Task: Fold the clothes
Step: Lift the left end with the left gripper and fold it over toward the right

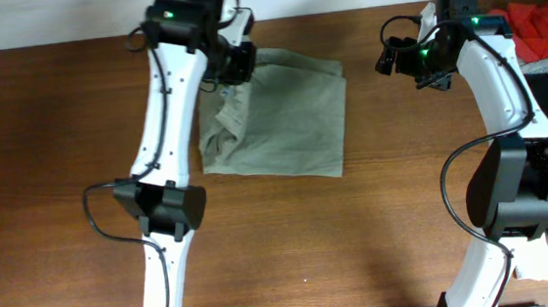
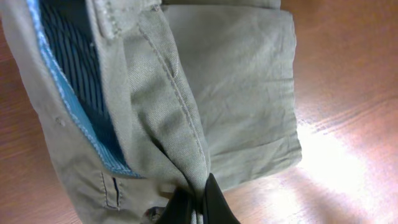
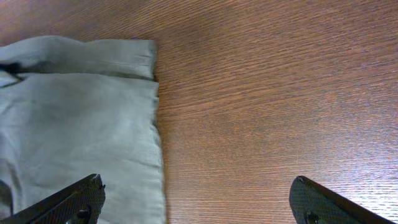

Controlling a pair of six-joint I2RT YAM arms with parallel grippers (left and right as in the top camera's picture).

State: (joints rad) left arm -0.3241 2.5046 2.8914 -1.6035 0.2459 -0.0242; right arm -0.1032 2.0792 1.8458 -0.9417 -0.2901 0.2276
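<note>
Lying folded in a rough rectangle on the wooden table (image 1: 407,221), toward its far edge and left of centre, are the olive-green trousers (image 1: 281,119); whether the legs are long or short cannot be told. In the left wrist view the waistband is turned open, showing a dark striped lining with a light-blue edge (image 2: 68,68) and a belt loop (image 2: 111,18). A raised ridge of cloth runs along a stitched seam down to the left gripper (image 2: 199,204), whose fingers are closed tight on that ridge with no gap visible between them. Overhead, the left gripper (image 1: 236,66) sits at the garment's far left corner, where the fabric is bunched. The right gripper (image 1: 399,57) is well apart from the trousers, above bare wood to their right. In the right wrist view its fingers are spread wide (image 3: 196,190) and hold nothing; a hemmed edge of the trousers (image 3: 74,124) lies lower left. A red cloth (image 1: 543,24) sits at the far right edge.
</note>
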